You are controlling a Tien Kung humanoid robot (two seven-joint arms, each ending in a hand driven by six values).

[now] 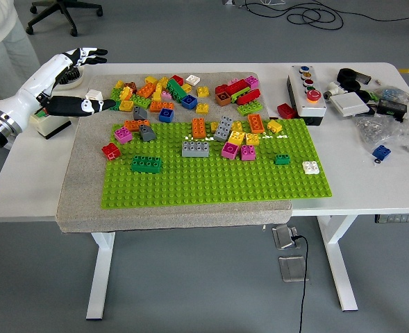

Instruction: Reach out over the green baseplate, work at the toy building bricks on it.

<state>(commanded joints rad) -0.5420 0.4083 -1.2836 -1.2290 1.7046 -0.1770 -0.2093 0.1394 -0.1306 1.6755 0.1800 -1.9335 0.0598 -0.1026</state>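
While hanging over the far left corner of the white table (23, 187), close to the green baseplate (211, 184), facing a short sideways reach before touching any brick. Likely risking, in order of bulk: dragging the forearm across the grey mat (82, 187) and shifting it, baseplate and all, since apparently lying loose on the tabletop; ploughing through the loose brick heap (169, 94) piled on the mat beyond the baseplate's far edge, just right of the fingertips, and scattering pieces onto the plate or off the table; catching the white box (48, 123) sitting directly beneath the palm when lowering; knocking aside single bricks resting toward the plate's left side, namely the dark green brick (146, 164), the grey brick (196, 148), and the red brick (111, 150) lying on the mat just off the plate's edge. Also judging the small light pieces as prone to skidding under a broad five-fingered hand rather than seating on the studs. Noting pose: left hand (69, 80) entering from the left edge, white forearm angling up and to the right, wrist raised above the tabletop, palm facing inward toward the heap. Fingers (86, 54) standing apart and extended, upper ones pointing right near the table's far edge, lowest black digit lying level and aiming at the heap's left end; holding nothing, touching no brick. Seeing no right arm anywhere.
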